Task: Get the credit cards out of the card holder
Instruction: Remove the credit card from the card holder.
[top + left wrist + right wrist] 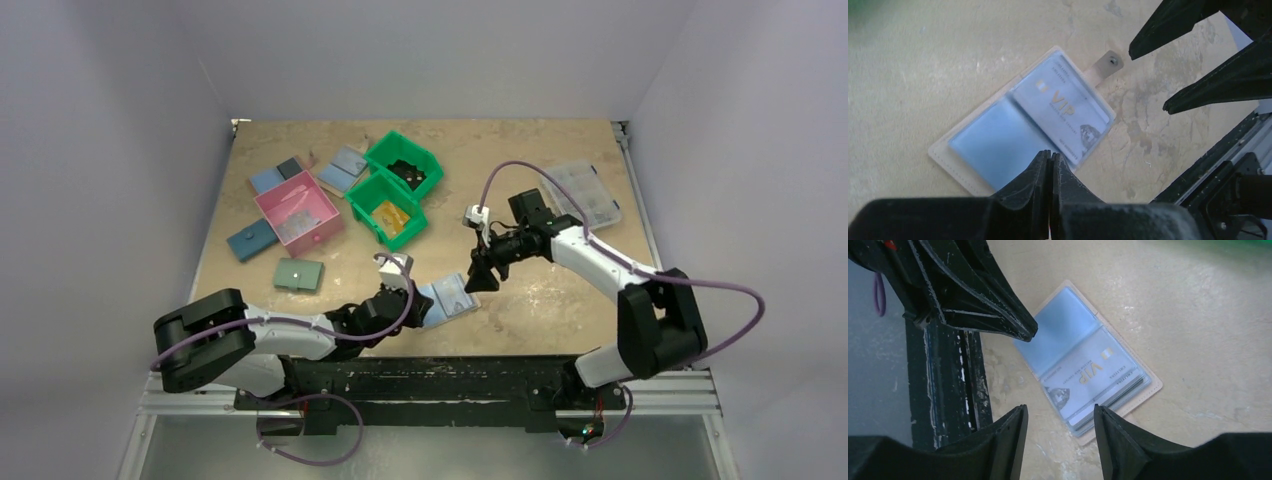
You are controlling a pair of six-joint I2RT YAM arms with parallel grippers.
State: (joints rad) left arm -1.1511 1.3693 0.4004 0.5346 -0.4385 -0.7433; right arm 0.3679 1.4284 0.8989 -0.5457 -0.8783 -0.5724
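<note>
The card holder (pixel 450 299) lies open on the table near the front, beige outside with a light-blue panel and clear sleeves. It also shows in the left wrist view (pixel 993 145) and the right wrist view (pixel 1068 325). A pale credit card (pixel 1063 107) printed "VIP" sits in the top sleeve, with more card edges stacked under it (pixel 1120 390). My left gripper (pixel 1050 154) is shut, its tips at the holder's near edge; contact cannot be told. My right gripper (pixel 1060 412) is open and empty, just above the card side of the holder (pixel 483 277).
Two green bins (pixel 403 165) (pixel 385 212) and a pink box (pixel 298 212) stand at the back left. A sage-green wallet (pixel 299 274), a dark-blue wallet (pixel 251 240) and other flat wallets (pixel 343 170) lie around them. A clear organizer case (pixel 588 192) is at the back right.
</note>
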